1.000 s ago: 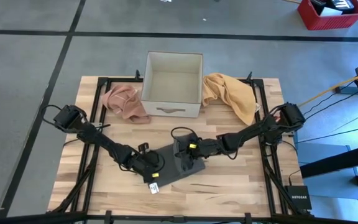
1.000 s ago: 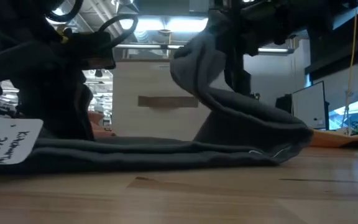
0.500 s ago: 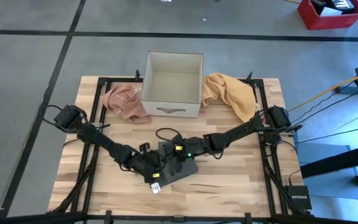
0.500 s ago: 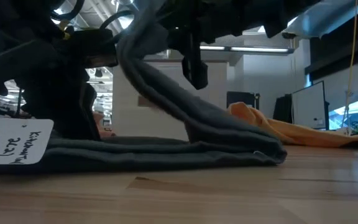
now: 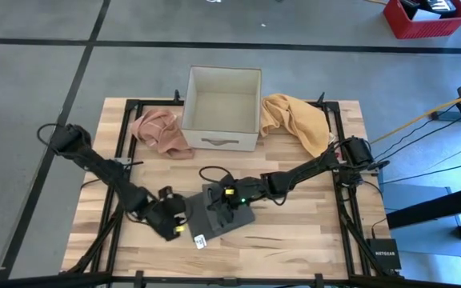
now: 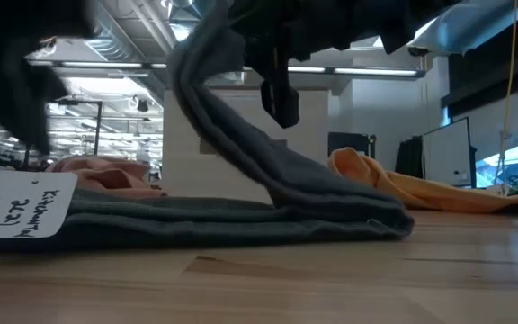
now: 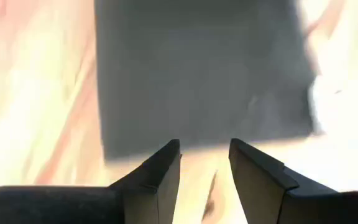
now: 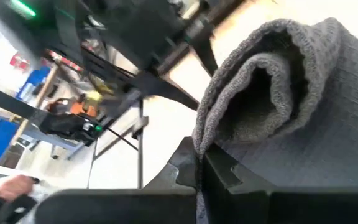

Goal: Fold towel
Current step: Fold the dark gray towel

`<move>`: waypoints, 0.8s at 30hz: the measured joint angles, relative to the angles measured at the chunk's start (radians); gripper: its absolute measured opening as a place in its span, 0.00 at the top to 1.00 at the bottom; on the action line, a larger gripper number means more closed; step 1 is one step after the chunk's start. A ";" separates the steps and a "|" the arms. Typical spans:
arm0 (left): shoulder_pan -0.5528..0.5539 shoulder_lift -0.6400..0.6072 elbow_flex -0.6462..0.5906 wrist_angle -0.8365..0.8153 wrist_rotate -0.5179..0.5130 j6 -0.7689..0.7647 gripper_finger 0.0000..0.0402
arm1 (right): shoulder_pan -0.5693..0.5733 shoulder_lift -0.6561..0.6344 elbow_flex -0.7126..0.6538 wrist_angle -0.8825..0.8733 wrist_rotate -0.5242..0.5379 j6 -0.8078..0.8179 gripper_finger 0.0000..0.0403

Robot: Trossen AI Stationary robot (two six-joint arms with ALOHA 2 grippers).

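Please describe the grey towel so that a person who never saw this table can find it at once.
Start at the open box at the far edge of the wooden table, then come toward the near edge. The grey towel lies there, one edge lifted by the right end effector. It is the only dark cloth and carries a white tag; the pink cloth and orange cloth flank the box.

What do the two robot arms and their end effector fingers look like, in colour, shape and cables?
Both arms are dark, slim and jointed, with thin black cables looping beside them. The right arm shows a small green light and a yellow label near its wrist. The left end effector has two dark wedge-shaped fingers; the right end effector looks equally dark.
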 joint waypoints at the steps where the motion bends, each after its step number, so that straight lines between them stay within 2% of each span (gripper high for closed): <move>1: -0.020 0.002 -0.027 0.027 -0.018 -0.023 0.67 | 0.000 0.000 0.000 0.010 0.000 0.000 0.99; 4: -0.044 0.020 -0.105 0.145 -0.035 -0.067 0.67 | 0.002 0.000 0.000 0.014 0.003 0.003 0.98; 8: -0.022 0.054 -0.163 0.247 -0.044 -0.082 0.67 | 0.002 0.006 0.000 0.023 0.010 0.012 0.99; 14: 0.019 0.089 -0.168 0.260 -0.048 -0.059 0.67 | 0.002 0.052 0.027 0.048 0.026 0.026 0.98; 20: 0.021 0.091 -0.168 0.274 -0.048 -0.047 0.67 | -0.005 0.150 0.122 0.033 0.008 0.006 0.99; 24: 0.009 0.091 -0.168 0.270 -0.048 -0.052 0.67 | -0.019 0.161 0.137 -0.009 0.026 0.004 0.98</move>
